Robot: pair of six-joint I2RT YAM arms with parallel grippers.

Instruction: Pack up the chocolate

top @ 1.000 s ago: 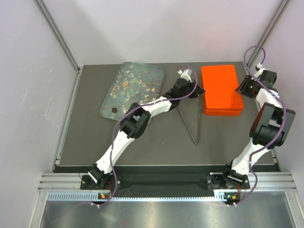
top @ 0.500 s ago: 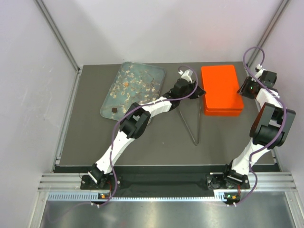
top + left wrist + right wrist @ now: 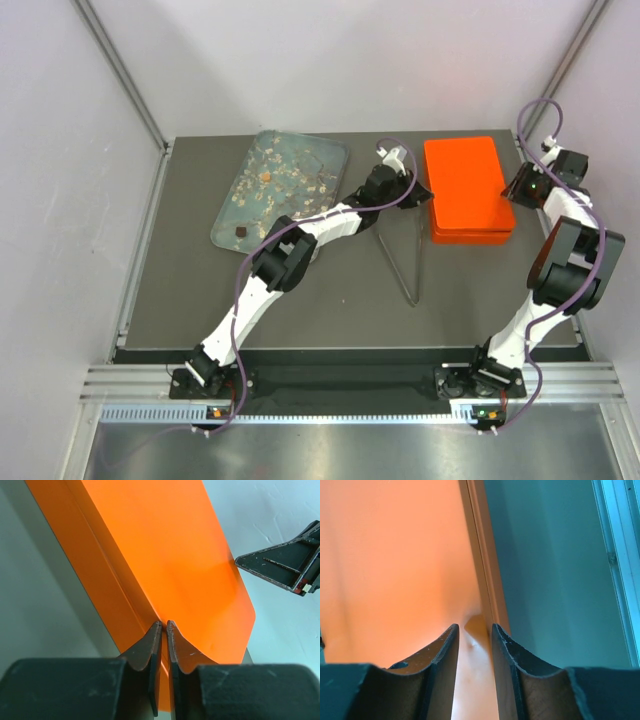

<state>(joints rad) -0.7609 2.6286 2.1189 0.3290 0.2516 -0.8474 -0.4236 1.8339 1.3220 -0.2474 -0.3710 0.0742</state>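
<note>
The chocolate shows only in the top view: a dark lump and tan bits on the glass tray. The orange box stands closed at the back right. My left gripper is at its left edge; in the left wrist view the gripper is shut, pinching the thin rim of the orange lid. My right gripper is at the box's right edge. In the right wrist view the gripper is open, astride the lid's edge.
Thin metal tongs lie on the dark mat in front of the box. The right gripper's finger shows beyond the lid in the left wrist view. Enclosure walls rise close behind and beside the mat.
The right wrist has shifted slightly to the right, still at the box's edge. The left gripper has crept a little toward the box. The box's lid has shifted slightly to the right; the tray has not moved.
</note>
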